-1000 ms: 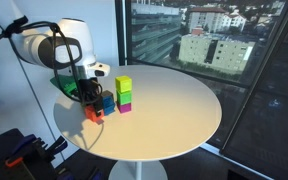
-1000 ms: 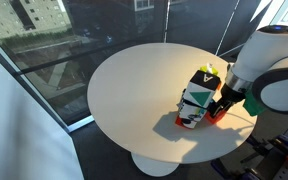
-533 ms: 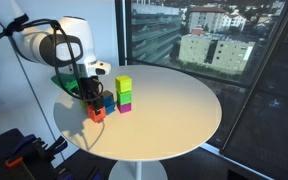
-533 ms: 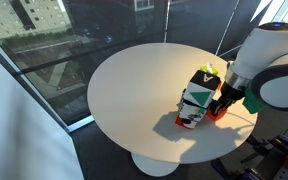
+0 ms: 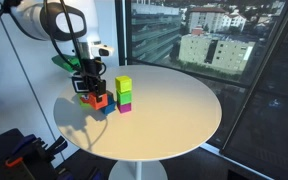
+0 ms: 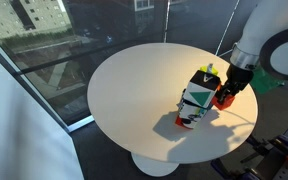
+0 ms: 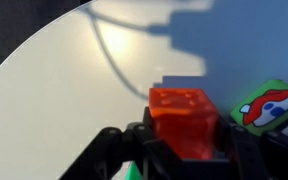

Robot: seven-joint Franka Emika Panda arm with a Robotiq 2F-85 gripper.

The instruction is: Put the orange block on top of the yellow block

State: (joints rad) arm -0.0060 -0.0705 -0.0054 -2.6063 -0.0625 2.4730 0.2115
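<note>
My gripper (image 5: 93, 95) is shut on the orange block (image 5: 96, 99), holding it just above the white round table (image 5: 174, 110) near its edge. In the wrist view the orange block (image 7: 184, 118) sits between the black fingers (image 7: 114, 150). The yellow block (image 5: 123, 83) tops a stack, with a green cube (image 5: 123, 95) and a magenta cube (image 5: 124, 106) under it, just beside the gripper. From the opposite side, the held orange block (image 6: 224, 98) hangs next to that stack (image 6: 194, 100), whose faces show printed pictures.
A blue cube (image 5: 109, 104) lies on the table between the gripper and the stack. A green face with a red car picture (image 7: 269, 105) shows at the right of the wrist view. Tall windows stand behind the table (image 6: 134, 90).
The gripper has shut on the orange block and lifted it off the table. The arm has risen; the stack and the blue cube have not moved.
</note>
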